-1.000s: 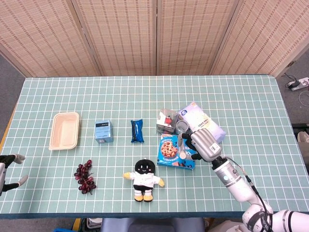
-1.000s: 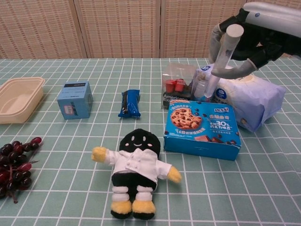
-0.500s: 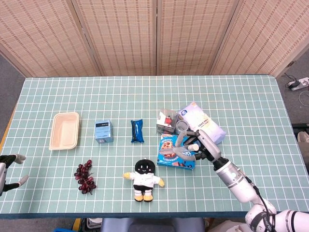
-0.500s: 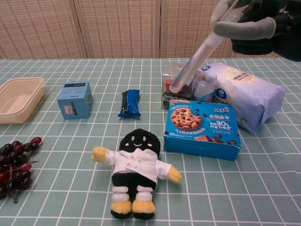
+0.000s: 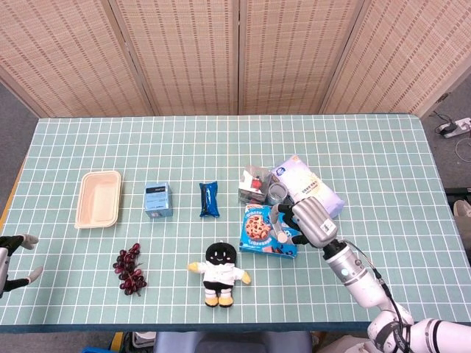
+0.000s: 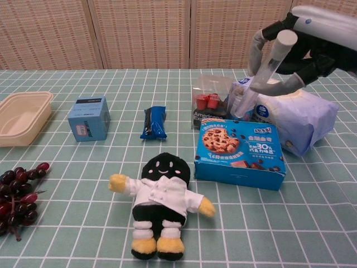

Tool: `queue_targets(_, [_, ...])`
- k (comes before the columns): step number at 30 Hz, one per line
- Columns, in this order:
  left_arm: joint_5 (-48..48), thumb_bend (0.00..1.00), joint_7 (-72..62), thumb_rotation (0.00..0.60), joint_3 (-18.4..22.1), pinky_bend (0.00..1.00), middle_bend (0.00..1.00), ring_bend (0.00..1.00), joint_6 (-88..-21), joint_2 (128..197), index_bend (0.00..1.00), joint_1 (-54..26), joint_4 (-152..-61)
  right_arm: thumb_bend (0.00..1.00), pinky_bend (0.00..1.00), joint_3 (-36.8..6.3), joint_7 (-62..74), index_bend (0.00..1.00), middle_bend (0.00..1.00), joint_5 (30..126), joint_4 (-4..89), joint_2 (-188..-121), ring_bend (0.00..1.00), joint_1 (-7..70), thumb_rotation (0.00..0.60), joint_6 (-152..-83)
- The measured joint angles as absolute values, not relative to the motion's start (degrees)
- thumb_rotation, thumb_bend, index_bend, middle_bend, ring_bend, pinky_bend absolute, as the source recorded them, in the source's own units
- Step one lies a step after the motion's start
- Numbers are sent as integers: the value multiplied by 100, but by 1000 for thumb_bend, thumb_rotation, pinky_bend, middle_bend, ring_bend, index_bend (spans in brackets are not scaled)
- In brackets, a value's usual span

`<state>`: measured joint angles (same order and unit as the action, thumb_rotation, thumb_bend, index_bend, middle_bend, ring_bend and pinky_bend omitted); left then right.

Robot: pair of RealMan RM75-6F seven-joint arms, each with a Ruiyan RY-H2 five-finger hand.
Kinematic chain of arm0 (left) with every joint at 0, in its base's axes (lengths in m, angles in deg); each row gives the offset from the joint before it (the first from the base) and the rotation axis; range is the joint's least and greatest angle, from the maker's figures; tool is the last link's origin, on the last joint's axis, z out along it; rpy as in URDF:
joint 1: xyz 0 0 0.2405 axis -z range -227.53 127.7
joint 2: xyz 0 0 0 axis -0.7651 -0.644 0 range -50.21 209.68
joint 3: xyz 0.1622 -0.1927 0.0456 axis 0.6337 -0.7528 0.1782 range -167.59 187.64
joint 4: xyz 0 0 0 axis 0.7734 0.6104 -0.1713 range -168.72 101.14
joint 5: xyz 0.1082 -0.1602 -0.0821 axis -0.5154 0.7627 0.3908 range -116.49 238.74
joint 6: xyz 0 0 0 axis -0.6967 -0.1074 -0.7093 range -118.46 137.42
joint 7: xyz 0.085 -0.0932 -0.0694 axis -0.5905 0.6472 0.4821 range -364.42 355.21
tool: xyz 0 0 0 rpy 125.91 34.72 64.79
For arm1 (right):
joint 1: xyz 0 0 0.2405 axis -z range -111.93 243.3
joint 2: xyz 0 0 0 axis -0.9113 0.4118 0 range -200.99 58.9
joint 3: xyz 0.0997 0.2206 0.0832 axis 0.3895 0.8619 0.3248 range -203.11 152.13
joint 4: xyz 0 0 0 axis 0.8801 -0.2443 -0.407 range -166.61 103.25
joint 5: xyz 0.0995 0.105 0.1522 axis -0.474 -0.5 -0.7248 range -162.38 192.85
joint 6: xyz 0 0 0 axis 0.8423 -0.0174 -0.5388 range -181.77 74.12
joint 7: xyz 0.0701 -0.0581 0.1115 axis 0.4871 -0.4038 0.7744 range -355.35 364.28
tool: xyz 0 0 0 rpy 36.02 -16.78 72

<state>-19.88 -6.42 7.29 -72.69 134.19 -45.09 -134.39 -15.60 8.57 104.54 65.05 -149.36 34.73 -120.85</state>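
Observation:
My right hand (image 5: 310,218) (image 6: 297,47) hangs over the right side of the table and grips a clear plastic tube (image 6: 263,75) by its upper end. The tube slants down and to the left, its lower tip close to a small clear jar (image 6: 241,104) behind the blue cookie box (image 5: 260,230) (image 6: 240,152). A white-and-lilac bag (image 5: 312,184) (image 6: 297,120) lies just under and behind the hand. My left hand (image 5: 12,259) shows at the far left edge of the head view, fingers apart and holding nothing, over the table's left part.
A clear box of red cups (image 6: 208,103) stands left of the jar. A black-and-white plush doll (image 5: 218,273) lies in front. Further left are a dark blue snack pack (image 5: 209,198), a small blue box (image 5: 158,199), a beige tray (image 5: 98,198) and dark grapes (image 5: 130,269).
Half a second ago the tube leaned far left over the box of red cups with the hand raised. It now stands steeper by the jar, much as one second ago.

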Motion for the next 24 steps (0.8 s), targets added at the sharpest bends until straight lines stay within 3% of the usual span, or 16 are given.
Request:
queue_targets(6, [-2001, 188, -665, 600, 735, 441, 444, 340, -7274, 13417, 464, -4509, -13451, 428, 1000, -1569, 297, 771, 1000, 10386, 6515, -15007, 1000, 3474, 600, -12127])
queue_targets(16, [-2005, 188, -670, 600, 740, 441, 444, 340, -7246, 13431, 464, -4494, -13428, 428, 1000, -1282, 3086, 771, 1000, 9919, 6565, -15128, 1000, 3511, 600, -12322])
queue_targets(24, [-1997, 188, -667, 600, 739, 441, 444, 340, -7243, 13427, 465, -4494, -13431, 428, 1000, -822, 3449, 771, 1000, 9263, 6355, -15443, 1000, 3557, 600, -12585])
